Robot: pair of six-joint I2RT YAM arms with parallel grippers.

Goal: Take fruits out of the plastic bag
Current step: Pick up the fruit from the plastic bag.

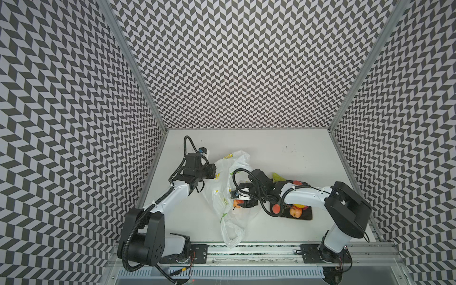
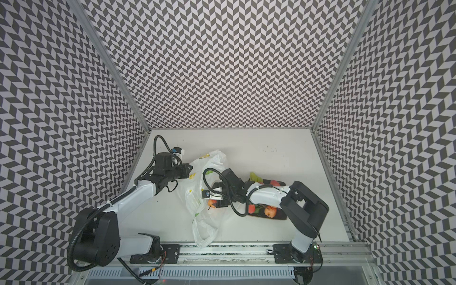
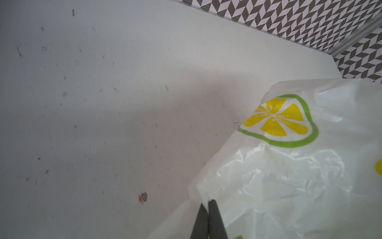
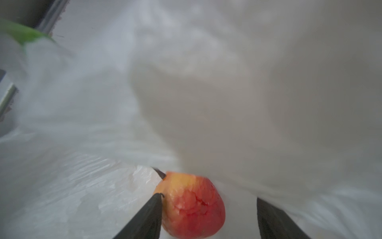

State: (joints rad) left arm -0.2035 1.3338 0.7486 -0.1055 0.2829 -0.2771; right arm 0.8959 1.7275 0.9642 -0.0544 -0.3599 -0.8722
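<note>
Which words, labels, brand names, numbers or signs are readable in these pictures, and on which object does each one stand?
No readable text appears in any view.
plastic bag: only printed pictures, such as a yellow lemon slice with a green rim; no words or numbers.
table: only small dark specks, not letters.

Thin, crinkly, translucent plastic bag
</note>
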